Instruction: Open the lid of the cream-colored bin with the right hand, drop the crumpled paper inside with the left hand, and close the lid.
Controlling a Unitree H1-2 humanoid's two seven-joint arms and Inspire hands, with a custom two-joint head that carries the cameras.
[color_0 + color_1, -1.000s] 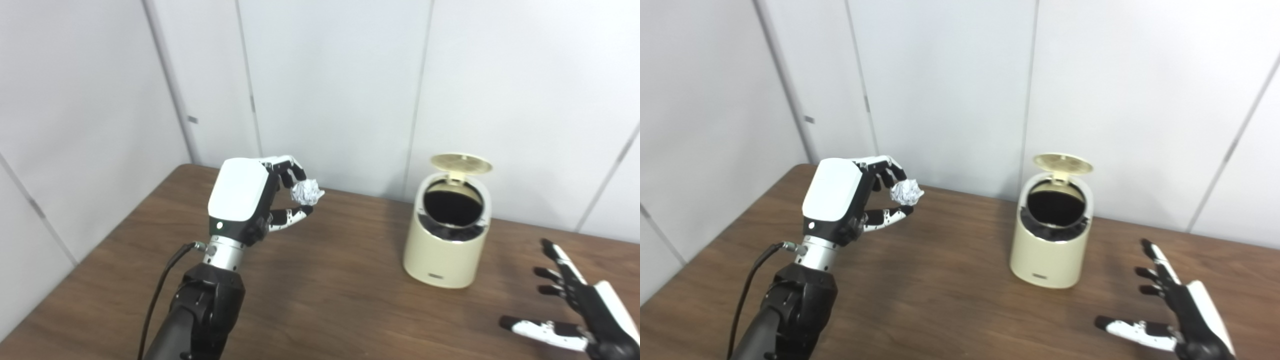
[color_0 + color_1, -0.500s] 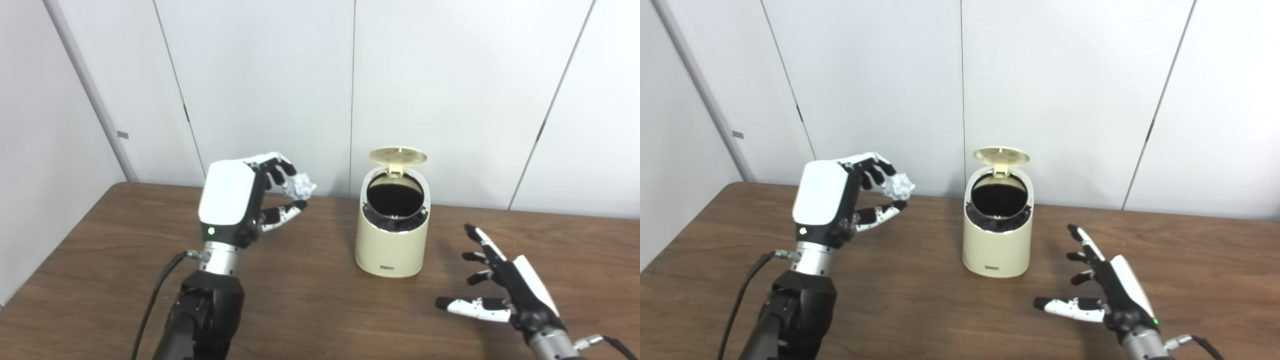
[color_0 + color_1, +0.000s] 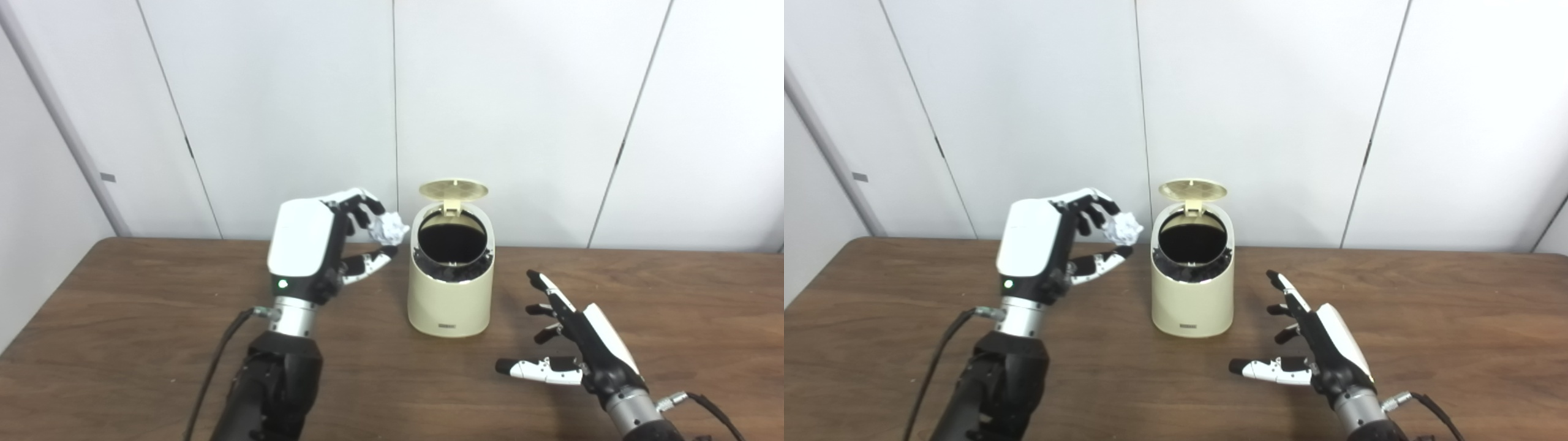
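Crumpled paper (image 3: 389, 227) pinched in left robot hand (image 3: 318, 248), seemingly just beside bin (image 3: 451, 288).

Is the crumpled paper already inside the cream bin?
No, the left hand holds the crumpled paper beside the open bin.

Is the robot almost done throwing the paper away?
About halfway. The lid of the bin already stands open, so that step looks done. The left hand holds the paper ball up beside the opening, not over it yet. The right hand waits open near the table. Left to do: drop the ball in and close the lid.
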